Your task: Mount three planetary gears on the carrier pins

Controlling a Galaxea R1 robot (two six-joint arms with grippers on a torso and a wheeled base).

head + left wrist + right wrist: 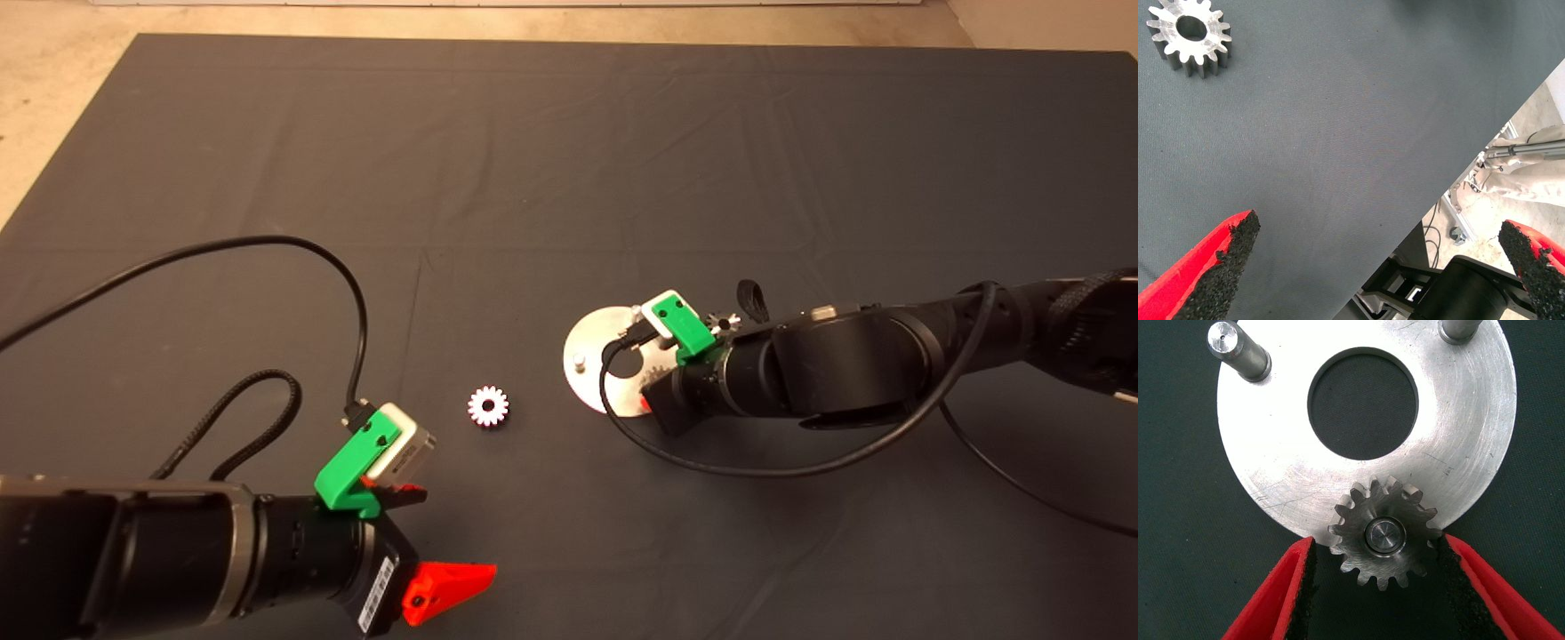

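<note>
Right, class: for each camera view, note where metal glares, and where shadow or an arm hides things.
Head view: the loose silvery gear glares to plain white; the right arm hides much of the disc. Left wrist view: even light, no glare on that gear. Right wrist view: soft sheen on the disc, no glare on the mounted gear.

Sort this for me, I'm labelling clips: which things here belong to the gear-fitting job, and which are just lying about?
Job:
carrier disc
gear seated on one pin
two bare pins
white gear on the mat
another gear beside the disc
right gripper at the seated gear
left gripper, idle

Lying about:
cables
black strap loop
a person's leg beyond the mat
</note>
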